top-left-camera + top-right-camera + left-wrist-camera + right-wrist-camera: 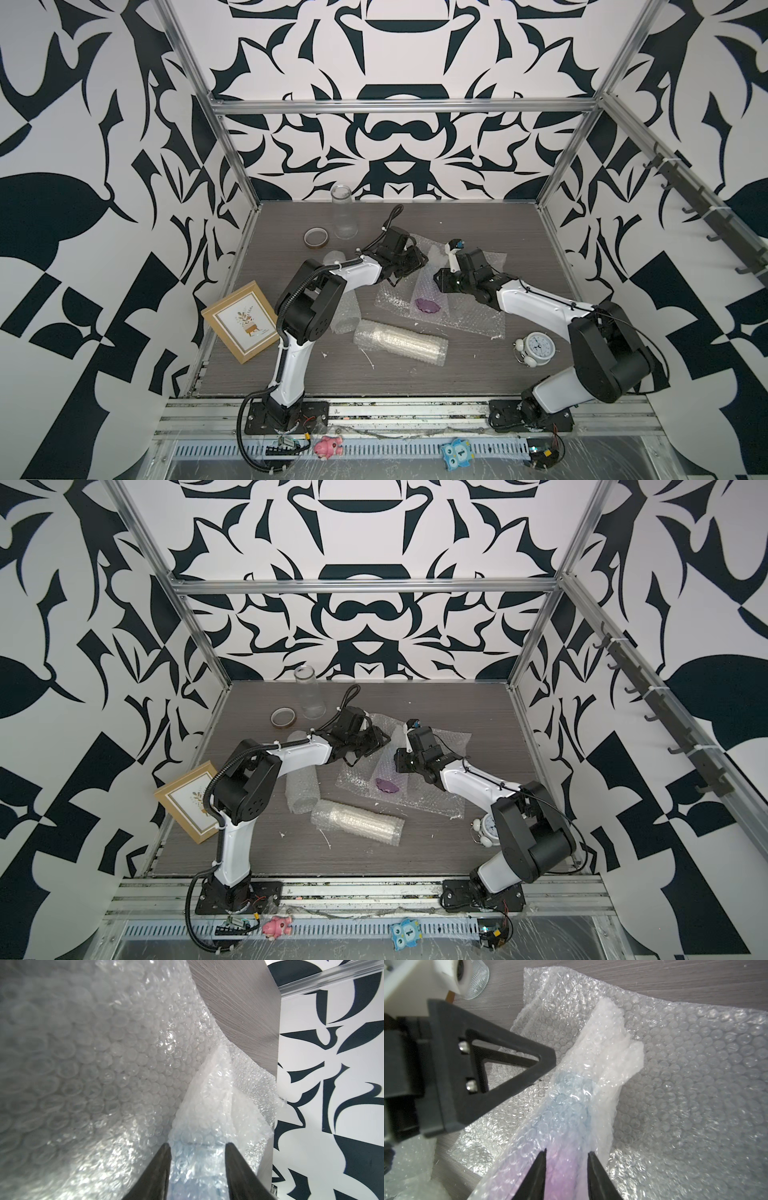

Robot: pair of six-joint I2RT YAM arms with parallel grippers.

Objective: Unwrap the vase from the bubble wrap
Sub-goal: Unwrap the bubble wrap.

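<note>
Two sets of jaws meet at the vase (566,1095), which lies on its side near the middle of the table (291,374), a little toward the far edge. Its blue-to-purple body shows through the bubble wrap (612,1043) rolled around it. In the right wrist view the right gripper (566,1152) has its jaws clamped on the purple part of the wrapped vase. The left gripper (197,1147) straddles the blue part, jaws apart with the roll filling the gap, and we cannot tell whether they press on it. We judge the task barely begun: the wrap covers the whole body, its whitish end bunches past the blue tip, and no layer is peeled back. Finding the free edge, unrolling and freeing the vase all remain. Under the roll lies a flat sheet (469,316); toward the near edge lie a long tube (401,340) and a short tube (301,789). Further out stand a glass bottle (344,212) and tape roll (316,238) toward the far left corner, a picture frame (241,320) at the left edge, and an alarm clock (536,347) toward the right edge.
</note>
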